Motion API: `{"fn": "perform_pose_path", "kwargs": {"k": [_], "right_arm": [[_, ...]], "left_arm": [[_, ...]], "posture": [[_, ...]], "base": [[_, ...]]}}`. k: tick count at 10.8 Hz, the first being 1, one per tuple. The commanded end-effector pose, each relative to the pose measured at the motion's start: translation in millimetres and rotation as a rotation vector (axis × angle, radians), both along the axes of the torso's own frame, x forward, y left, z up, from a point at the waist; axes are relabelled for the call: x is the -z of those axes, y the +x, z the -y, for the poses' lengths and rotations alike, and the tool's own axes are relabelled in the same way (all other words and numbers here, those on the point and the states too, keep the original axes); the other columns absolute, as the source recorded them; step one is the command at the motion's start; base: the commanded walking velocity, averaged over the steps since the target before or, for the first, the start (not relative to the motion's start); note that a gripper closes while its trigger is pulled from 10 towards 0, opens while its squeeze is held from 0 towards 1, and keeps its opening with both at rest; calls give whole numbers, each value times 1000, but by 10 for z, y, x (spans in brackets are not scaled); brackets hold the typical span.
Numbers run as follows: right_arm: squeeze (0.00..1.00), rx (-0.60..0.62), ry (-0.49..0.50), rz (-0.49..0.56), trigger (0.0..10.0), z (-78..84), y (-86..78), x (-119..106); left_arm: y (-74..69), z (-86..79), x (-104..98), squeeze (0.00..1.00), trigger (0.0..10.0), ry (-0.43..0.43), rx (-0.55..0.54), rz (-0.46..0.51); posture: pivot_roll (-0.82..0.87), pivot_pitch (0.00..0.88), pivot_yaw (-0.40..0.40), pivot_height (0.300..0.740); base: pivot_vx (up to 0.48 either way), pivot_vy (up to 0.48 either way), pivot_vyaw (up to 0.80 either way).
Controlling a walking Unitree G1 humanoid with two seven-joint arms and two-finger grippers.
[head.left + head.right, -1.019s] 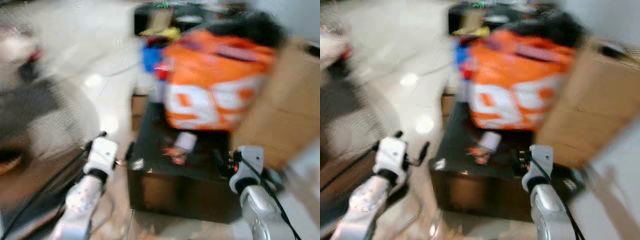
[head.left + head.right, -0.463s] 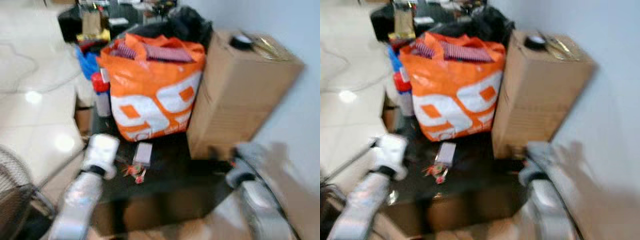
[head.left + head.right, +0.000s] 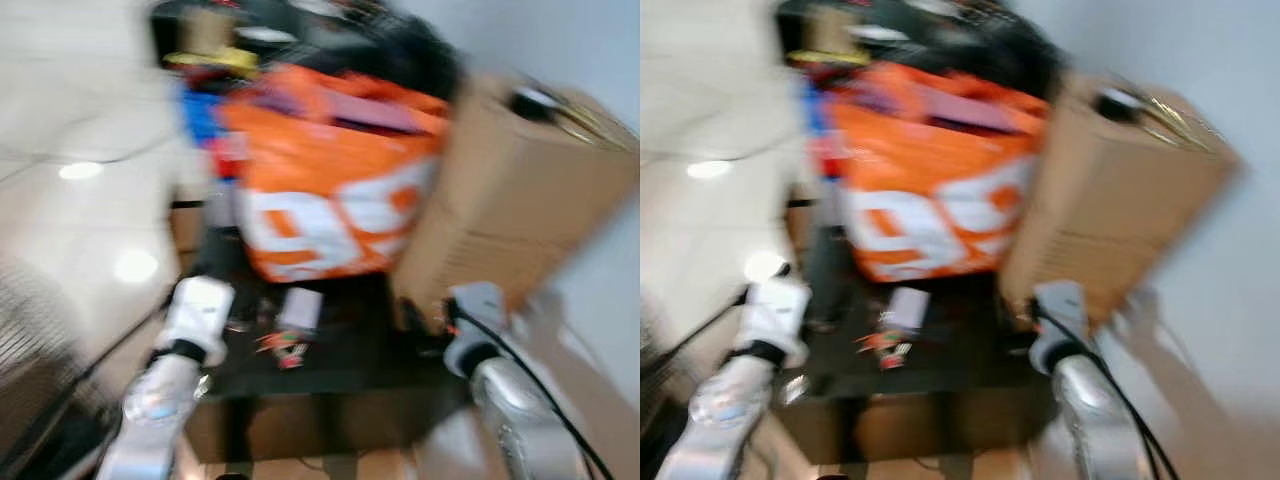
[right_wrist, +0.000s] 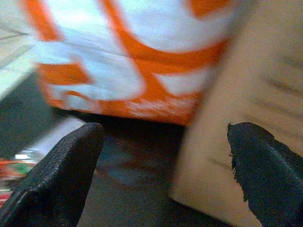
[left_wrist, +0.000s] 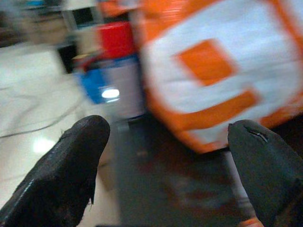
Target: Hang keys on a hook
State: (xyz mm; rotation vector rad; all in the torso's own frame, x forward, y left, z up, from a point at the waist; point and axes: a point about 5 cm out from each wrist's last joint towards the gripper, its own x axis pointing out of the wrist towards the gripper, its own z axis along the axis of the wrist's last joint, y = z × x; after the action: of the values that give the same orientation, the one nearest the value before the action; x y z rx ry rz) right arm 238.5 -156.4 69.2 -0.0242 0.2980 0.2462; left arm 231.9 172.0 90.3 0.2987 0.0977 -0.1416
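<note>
A small bunch of keys (image 3: 285, 348) with red and green tags lies on the low dark table (image 3: 340, 355), beside a small white card (image 3: 300, 308). The whole picture is blurred. My left gripper (image 5: 168, 132) hovers at the table's left edge, open, with nothing between its fingers (image 5: 75, 156). It faces the orange bag and a red-capped can (image 5: 118, 71). My right gripper (image 4: 165, 132) is open over the table's right side, between the bag and the cardboard box. The keys (image 4: 9, 168) sit off to one side of it. No hook can be made out.
A big orange and white bag (image 3: 335, 190) stands at the back of the table. A tall cardboard box (image 3: 520, 200) is to its right, against a pale wall. Glossy white floor (image 3: 80, 200) lies to the left. Dark clutter sits behind the bag.
The camera has swung, so the whole picture has shifted and blurred again. Both arms stay raised at the table's edges, and the keys lie where they were.
</note>
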Motion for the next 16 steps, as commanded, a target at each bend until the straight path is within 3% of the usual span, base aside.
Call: {"fn": "perform_pose_path", "kwargs": {"k": [1,3,6,8,10,13,16], "right_arm": [[1000,-1,-2,8,10000,22,15,-12],[1000,-3,19,3,10000,-53,54,6],[1000,97,49,-30,10000,30,33,77],[1000,99,61,-25,10000,24,2,66],[1000,69,41,-28,10000,-22,-23,70],[1000,63,20,-39,10000,13,-13,84],[1000,22,-59,-118,10000,10,43,199]], "left_arm": [[-3,67,-52,224,10000,-21,7,21],[-5,23,-61,208,10000,-15,-7,21],[42,-20,-96,239,10000,-3,-4,35],[85,-14,-106,247,10000,-19,-5,36],[110,20,-111,239,10000,-22,14,33],[104,29,-91,212,10000,-11,17,23],[74,5,24,212,10000,44,76,-61]], "posture": [[42,0,-129,740],[51,0,-130,740],[43,0,-110,740],[36,0,-99,740],[25,0,-81,740],[30,0,-87,740],[35,0,-98,740]], "base": [[0,0,800],[0,0,250],[92,0,0],[394,0,400],[422,0,400],[0,0,0],[0,0,0]]}}
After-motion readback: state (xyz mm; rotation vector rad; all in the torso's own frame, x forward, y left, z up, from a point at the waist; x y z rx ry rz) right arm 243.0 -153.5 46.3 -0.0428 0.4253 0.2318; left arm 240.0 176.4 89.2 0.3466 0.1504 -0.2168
